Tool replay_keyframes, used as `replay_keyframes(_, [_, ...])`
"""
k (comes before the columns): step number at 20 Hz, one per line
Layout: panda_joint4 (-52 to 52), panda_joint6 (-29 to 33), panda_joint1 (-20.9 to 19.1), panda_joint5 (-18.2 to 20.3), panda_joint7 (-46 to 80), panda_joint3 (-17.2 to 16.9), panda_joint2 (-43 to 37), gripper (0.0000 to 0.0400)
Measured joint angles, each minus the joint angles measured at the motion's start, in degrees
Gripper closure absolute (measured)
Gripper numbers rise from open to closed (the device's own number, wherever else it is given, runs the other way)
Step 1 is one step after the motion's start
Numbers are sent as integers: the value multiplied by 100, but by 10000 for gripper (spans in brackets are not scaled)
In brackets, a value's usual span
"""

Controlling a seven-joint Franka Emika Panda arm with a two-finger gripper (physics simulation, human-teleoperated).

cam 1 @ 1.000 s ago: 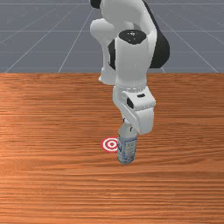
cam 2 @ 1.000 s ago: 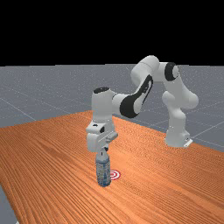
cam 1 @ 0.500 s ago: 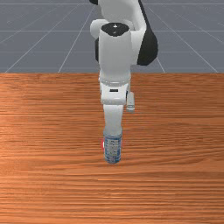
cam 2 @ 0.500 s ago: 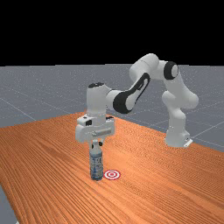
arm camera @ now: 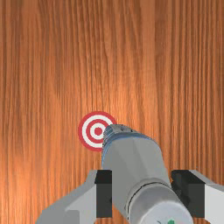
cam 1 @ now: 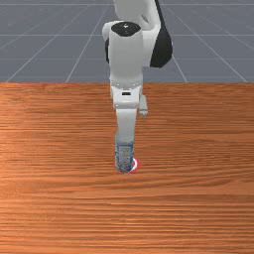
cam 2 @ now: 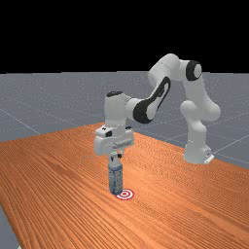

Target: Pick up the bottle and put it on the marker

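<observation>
The surface [cam 1: 59,208] carries the task. The arm [cam 1: 126,54] reaches out over it, well in from the edge nearest the arm's base.

The tool [arm camera: 142,193] points down, its fingers parted by about the width of the bottle's upper part and closed against it from two sides, so it has hold of the bottle near the cap.

The bottle [cam 2: 115,177] is upright or nearly so, beneath the tool and well away from the surface's edges. Its base is just beside or partly over the marker [arm camera: 98,131]; whether a gap remains under it I cannot tell. In the front view it hides part of the rings, and in the far view the marker sits mostly to the right of the base.

The step in hand looks like lining up for the set-down. I judge that the bottle should shift slightly toward the arm's base, then go straight down.

Lowering it here could leave the base overhanging the rings, because it seems off-centre. The hold is high, so a quick sideways move could set the lower part swinging or tilt it in the grip. If the base touches during that shift, friction could drag it askew. Letting go too high could drop and topple it; pressing too low could make the tool slip down the neck.
</observation>
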Motion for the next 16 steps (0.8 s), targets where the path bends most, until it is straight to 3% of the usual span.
replay_keyframes(8, [-613, 386, -27, -3, -117, 23, -357, 200])
replay_keyframes(10, [-522, 215, 33, -144, 2, -30, -315, 200])
replay_keyframes(11, [-294, -108, -15, -23, -96, 17, -184, 200])
replay_keyframes(14, [-408, 79, -15, -24, -92, 16, -165, 200])
replay_keyframes(15, [-491, 217, -54, 62, -162, 51, -194, 127])
replay_keyframes(16, [-487, 199, -103, 174, -254, 96, -194, 82])
